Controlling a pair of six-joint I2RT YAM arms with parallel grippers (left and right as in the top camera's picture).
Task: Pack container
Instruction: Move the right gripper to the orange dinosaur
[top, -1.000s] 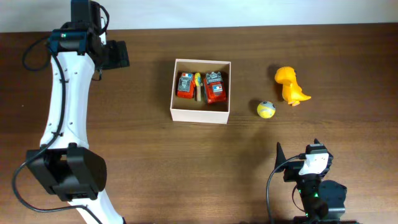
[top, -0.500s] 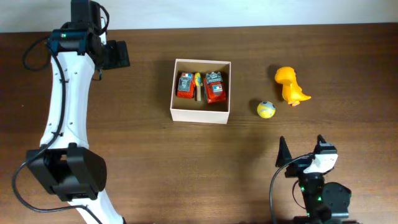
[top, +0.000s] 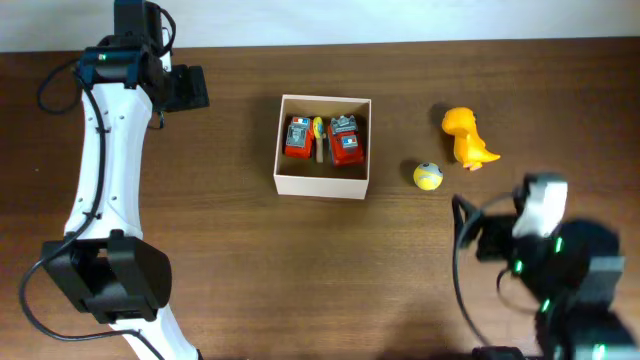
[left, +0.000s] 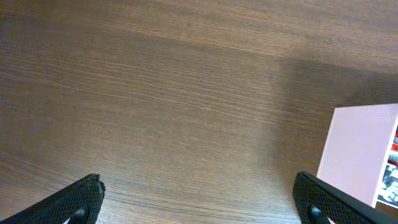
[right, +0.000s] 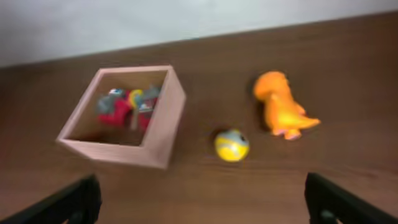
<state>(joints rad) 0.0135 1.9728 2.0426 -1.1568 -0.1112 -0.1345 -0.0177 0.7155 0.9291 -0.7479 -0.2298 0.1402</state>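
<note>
No readable text
Pale label-like patches on the red toys in the square white-walled container are too small to read

The container is a square, shallow box with thin white walls and a tan floor, open-topped and flat on the counter. Two red toys (a slim yellow-tipped piece between them) lie in its far half.
</note>
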